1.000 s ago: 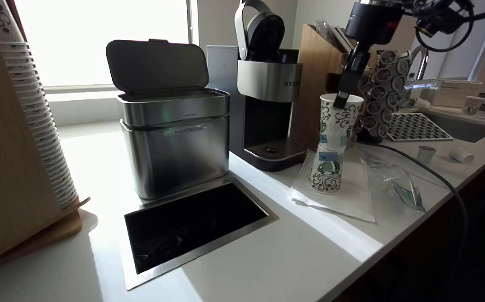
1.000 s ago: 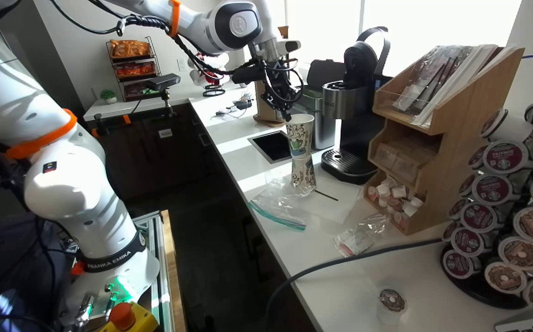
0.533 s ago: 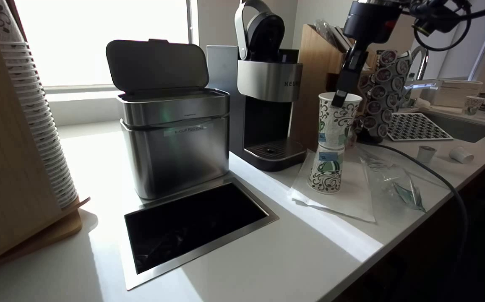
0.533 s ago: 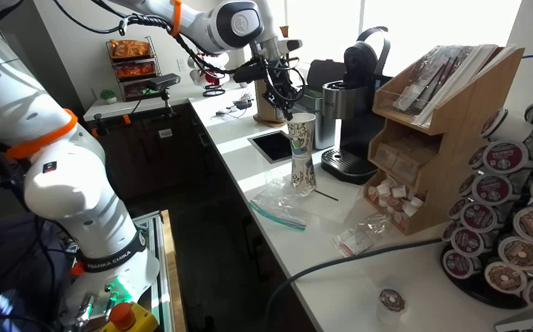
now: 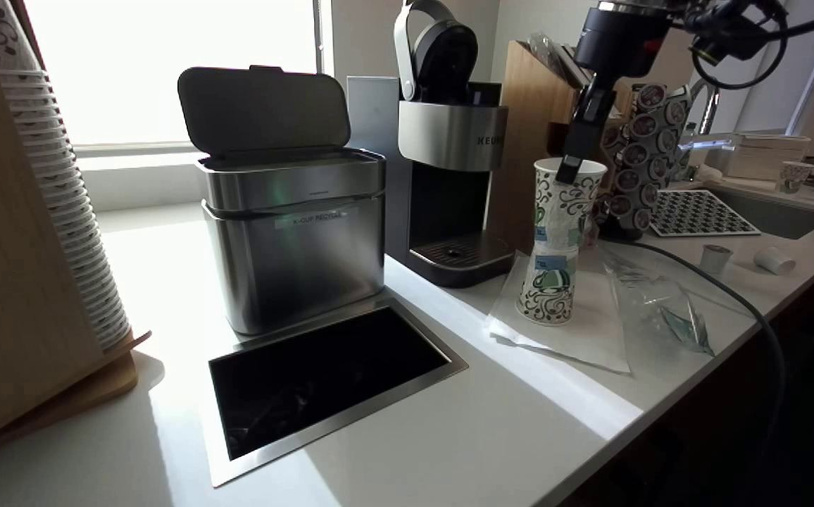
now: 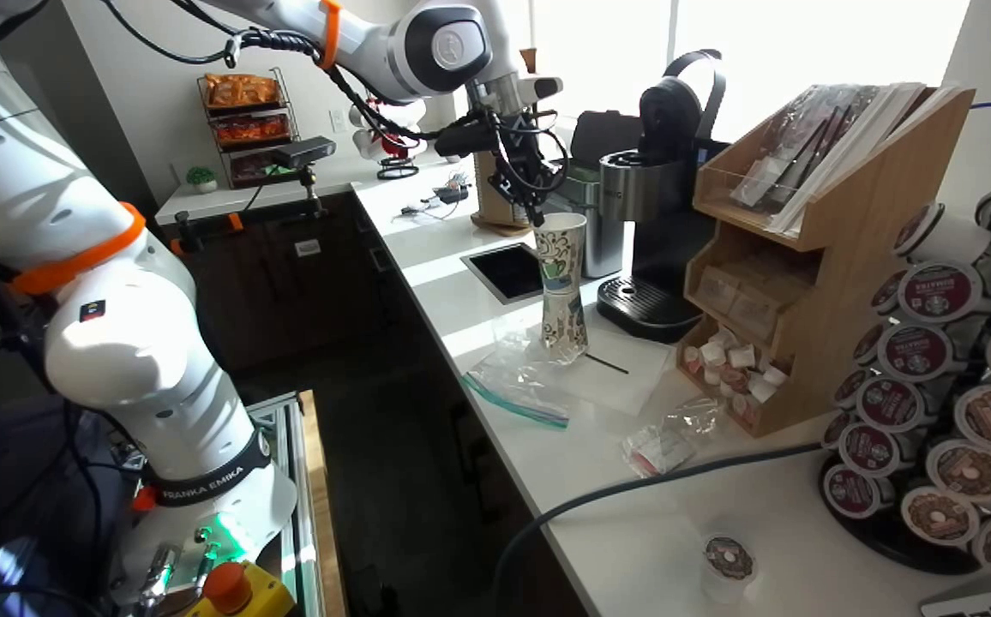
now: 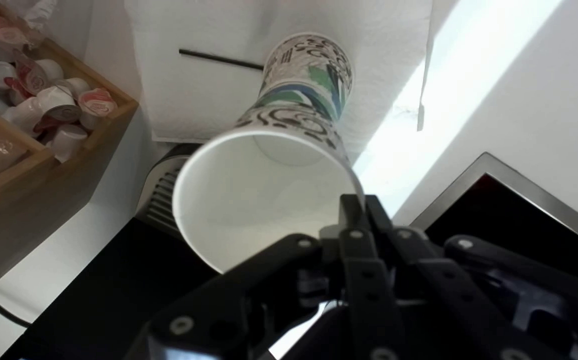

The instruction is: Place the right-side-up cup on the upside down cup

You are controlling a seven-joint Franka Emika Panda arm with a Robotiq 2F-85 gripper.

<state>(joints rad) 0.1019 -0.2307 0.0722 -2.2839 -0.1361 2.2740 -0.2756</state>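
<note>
The right-side-up cup [image 5: 566, 215] is white paper with green and dark print, wide rim up. It also shows in an exterior view [image 6: 557, 255] and from above in the wrist view [image 7: 254, 200]. It is directly above the upside down cup [image 5: 546, 296], base to base, with no clear gap; whether it bears weight I cannot tell. The upside down cup also shows in an exterior view [image 6: 564, 324] and the wrist view [image 7: 314, 60]. My gripper [image 7: 364, 202] is shut on the upper cup's rim, one finger inside and one outside. It also shows in both exterior views [image 5: 569, 169] [image 6: 537, 219].
The lower cup stands on a white paper sheet [image 5: 597, 331], with a clear plastic bag [image 6: 521, 386] beside it. A coffee maker [image 5: 453, 137], a steel bin [image 5: 301, 246] and a counter opening [image 5: 329, 373] are near. A wooden organizer [image 6: 838, 257] and a pod rack [image 6: 915, 420] stand farther along.
The gripper and upper cup have hardly moved over the lower cup. The lower cup has not moved.
</note>
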